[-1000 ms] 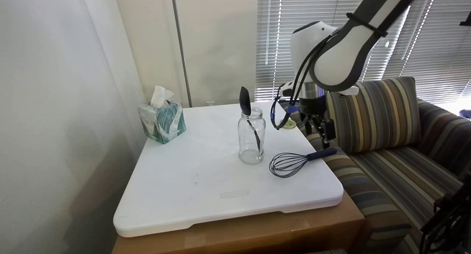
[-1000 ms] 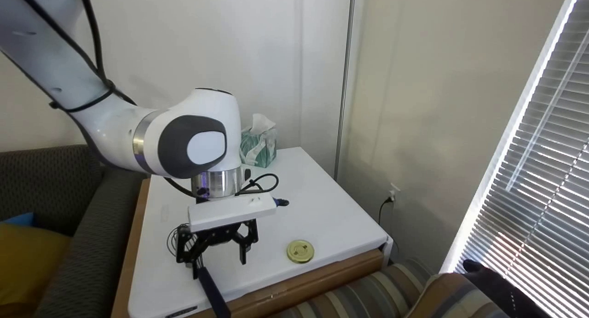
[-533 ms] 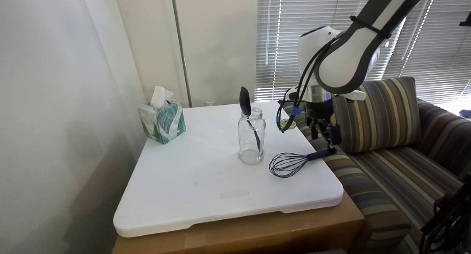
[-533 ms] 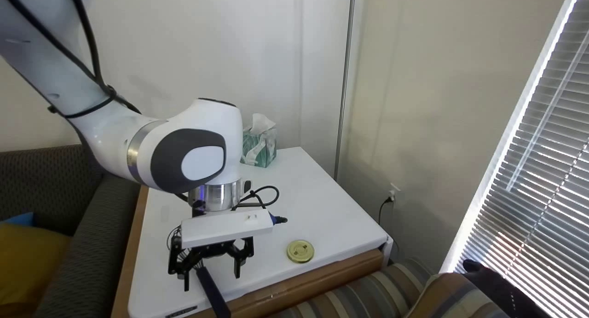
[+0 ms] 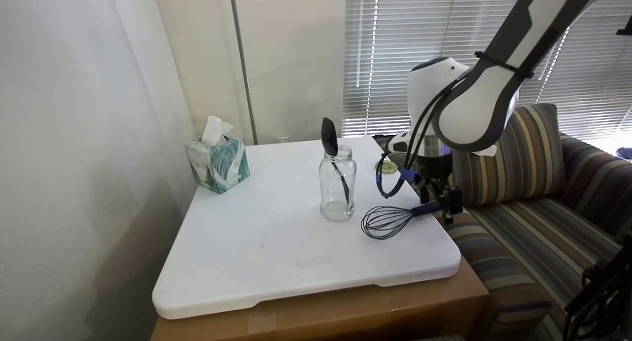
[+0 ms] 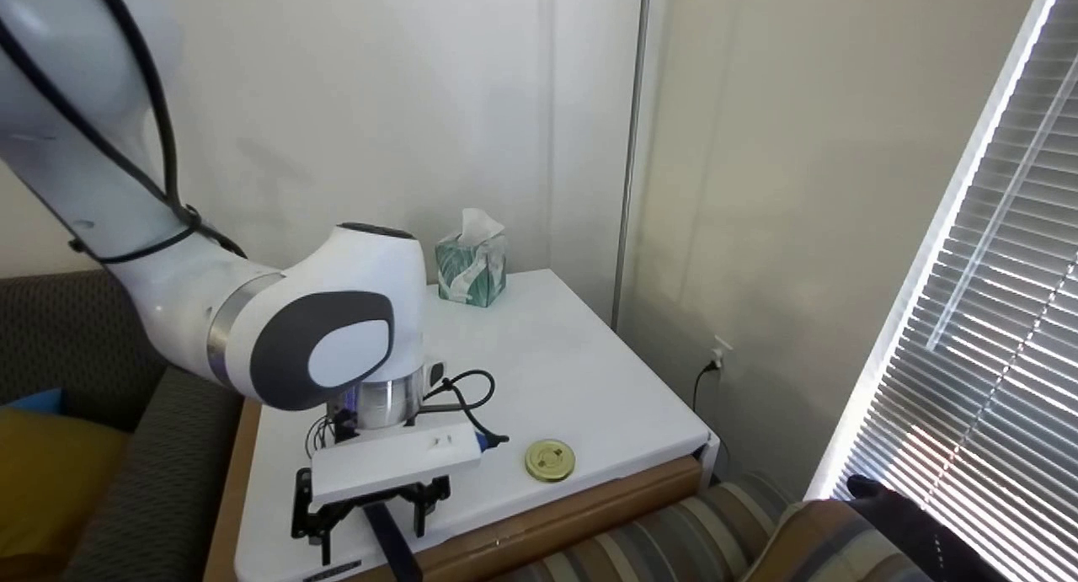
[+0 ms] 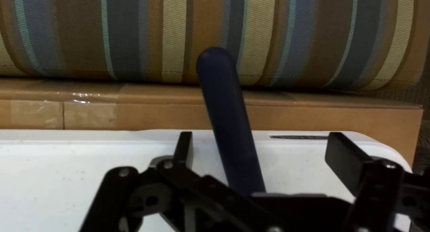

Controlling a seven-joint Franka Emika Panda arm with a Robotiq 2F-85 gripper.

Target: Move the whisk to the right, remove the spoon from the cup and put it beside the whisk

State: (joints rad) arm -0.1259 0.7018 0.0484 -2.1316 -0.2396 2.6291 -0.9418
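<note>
Whisk [image 5: 414,212] on the counter [image 5: 247,262], handle [image 7: 231,124] overhanging the edge toward a striped sofa [image 5: 533,227]. Tool [image 7: 262,148] astride the handle, jaws wide apart. Glass cup [image 5: 328,200], spoon [image 5: 330,137] leaning inside, stands just beside the wire loops [image 5: 384,222]; gold lid [image 6: 550,461] lies near the same edge, tissue box [image 5: 221,166] well apart.

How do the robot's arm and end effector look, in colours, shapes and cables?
The arm is white and rounded, with dark grey panels, silvery bands and black cables carrying blue patches. The end effector is black, with jointed links and two blocky fingers.
</note>
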